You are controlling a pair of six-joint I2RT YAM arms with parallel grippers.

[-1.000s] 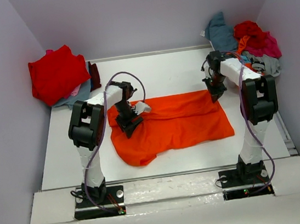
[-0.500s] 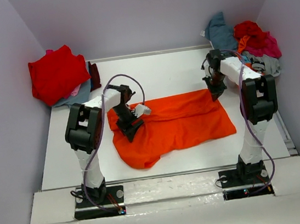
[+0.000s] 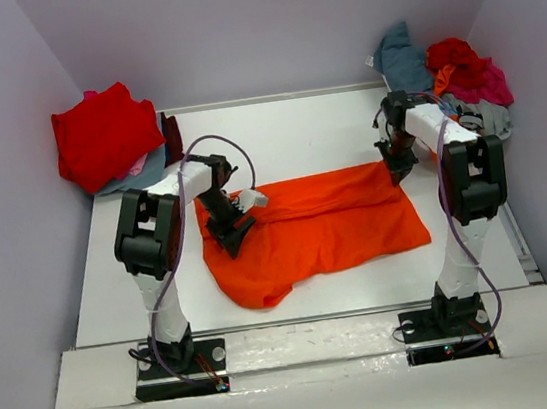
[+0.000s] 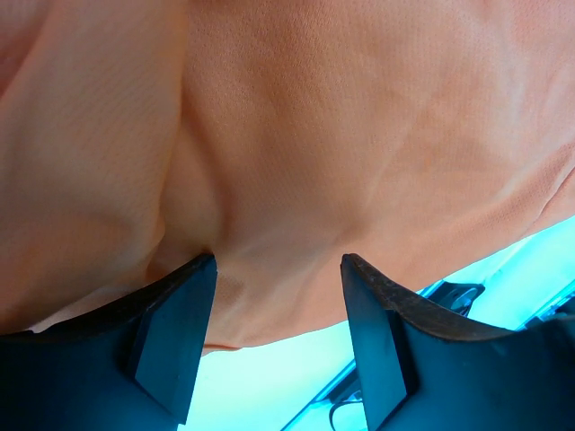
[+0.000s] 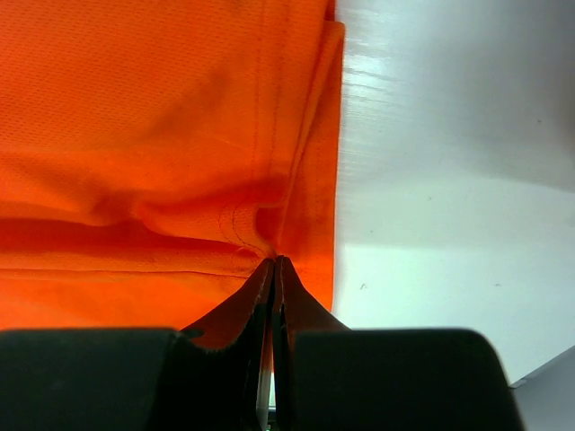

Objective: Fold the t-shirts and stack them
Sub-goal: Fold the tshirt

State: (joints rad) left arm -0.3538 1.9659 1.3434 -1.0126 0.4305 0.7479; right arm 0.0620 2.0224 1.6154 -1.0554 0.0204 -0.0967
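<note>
1. A white counter (image 3: pixel 294 131) fills the middle of the frame.
2. An orange shirt (image 3: pixel 326 223) lies spread across the centre of it. The shirt is wrinkled, and its lower left part bulges toward the bottom of the frame.
3. The left pincer (image 3: pixel 232 232) is down on the shirt's left part, near its left edge.
4. The right pincer (image 3: pixel 400 170) meets the shirt at its upper right corner.
5. A folded red shirt (image 3: pixel 101 134) tops a small stack in the upper left, with grey cloth (image 3: pixel 143 171) showing beneath it.
6. A loose heap of shirts (image 3: pixel 459 79) sits in the upper right: teal, red, magenta and grey.
</note>
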